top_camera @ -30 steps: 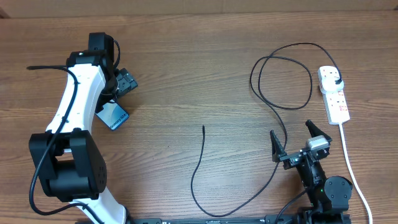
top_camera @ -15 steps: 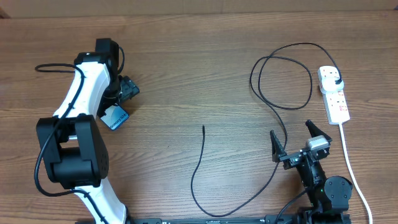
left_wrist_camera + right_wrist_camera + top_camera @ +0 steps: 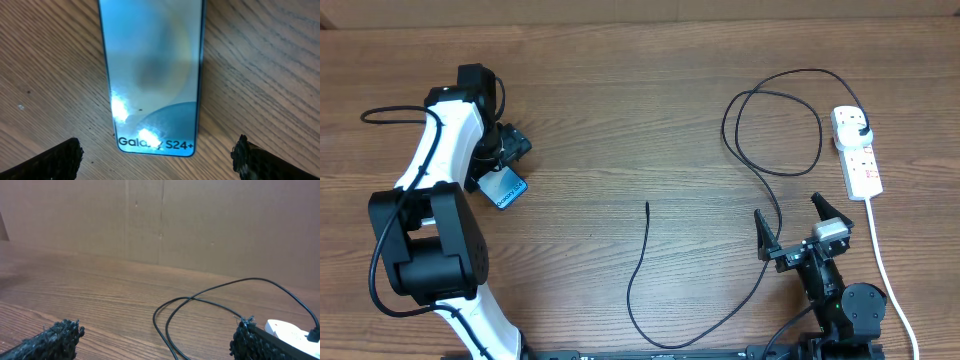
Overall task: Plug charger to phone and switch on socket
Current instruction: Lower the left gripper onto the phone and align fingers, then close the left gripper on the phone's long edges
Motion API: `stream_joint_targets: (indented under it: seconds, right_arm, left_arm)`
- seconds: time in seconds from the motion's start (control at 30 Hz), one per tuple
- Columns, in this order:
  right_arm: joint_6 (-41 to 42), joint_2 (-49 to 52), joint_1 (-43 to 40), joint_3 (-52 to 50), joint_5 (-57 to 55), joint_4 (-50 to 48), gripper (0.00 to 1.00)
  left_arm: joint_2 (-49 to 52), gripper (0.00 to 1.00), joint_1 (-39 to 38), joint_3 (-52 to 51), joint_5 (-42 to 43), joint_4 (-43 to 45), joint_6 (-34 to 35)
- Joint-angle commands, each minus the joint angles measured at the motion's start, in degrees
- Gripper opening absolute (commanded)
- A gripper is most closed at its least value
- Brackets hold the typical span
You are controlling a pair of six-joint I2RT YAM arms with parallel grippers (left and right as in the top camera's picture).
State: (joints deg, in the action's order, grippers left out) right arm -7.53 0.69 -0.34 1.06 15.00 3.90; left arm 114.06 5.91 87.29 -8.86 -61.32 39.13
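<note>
The phone (image 3: 504, 189) lies flat at the table's left, its light blue screen up. In the left wrist view the phone (image 3: 152, 75) fills the middle, its lettered short edge nearest the fingers. My left gripper (image 3: 506, 158) hovers just over it, open; in its own view the left gripper (image 3: 157, 164) straddles that short edge with wide gaps on both sides. The charger (image 3: 638, 262) trails across the table, its tip (image 3: 647, 205) lying free in the middle and its plug in the white socket (image 3: 857, 152). My right gripper (image 3: 794, 225) rests open and empty near the front.
The charger's black cable loops (image 3: 772, 120) lie left of the socket, and also show as cable loops (image 3: 200, 305) ahead of my right gripper (image 3: 155, 342). The socket's thick white cord (image 3: 880, 260) runs toward the front edge. A brown wall (image 3: 160, 220) stands behind the table.
My left gripper has shifted left and toward the front, closer over the phone. The phone, the charger and the right arm have not moved.
</note>
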Motion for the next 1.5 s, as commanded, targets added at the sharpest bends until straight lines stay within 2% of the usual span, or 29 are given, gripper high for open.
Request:
stream_joint_targets:
  seconds: [0.0, 0.63, 1.13, 1.47]
  right_arm:
    - [-0.1, -0.5, 0.3, -0.6, -0.3, -0.3, 1.00]
    - [-0.1, -0.5, 0.3, -0.6, -0.3, -0.3, 1.00]
    - [-0.1, -0.5, 0.3, -0.6, -0.3, -0.3, 1.00]
    - [-0.1, -0.5, 0.3, -0.6, -0.3, -0.3, 1.00]
  left_arm:
    - [0.9, 1.00, 0.2, 0.8, -0.3, -0.1, 1.1]
    - [1.1, 1.00, 3.2, -0.2, -0.4, 1.6, 1.2]
    - [6.6, 1.00, 3.5, -0.1, 3.6, 2.0, 1.1]
    - [6.8, 1.00, 3.5, 1.0, 4.7, 2.8, 0.3]
